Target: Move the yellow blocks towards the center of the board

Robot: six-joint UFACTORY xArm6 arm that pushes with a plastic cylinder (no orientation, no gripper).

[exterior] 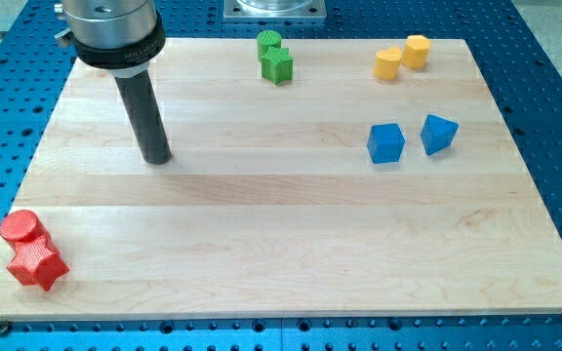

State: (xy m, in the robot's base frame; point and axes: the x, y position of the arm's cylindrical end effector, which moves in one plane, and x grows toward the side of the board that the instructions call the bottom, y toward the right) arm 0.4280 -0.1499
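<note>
Two yellow blocks sit close together at the view's top right: a yellow block [387, 64] and a yellow cylinder-like block [417, 51] just to its upper right. My tip [157, 158] rests on the wooden board [281, 244] at the view's left, far from both yellow blocks and touching no block.
A green cylinder [268, 43] and a green star-shaped block [277, 65] sit at the top middle. Two blue blocks [385, 143] [438, 134] lie below the yellow ones. A red cylinder [20, 227] and a red star [37, 263] sit at the bottom left corner.
</note>
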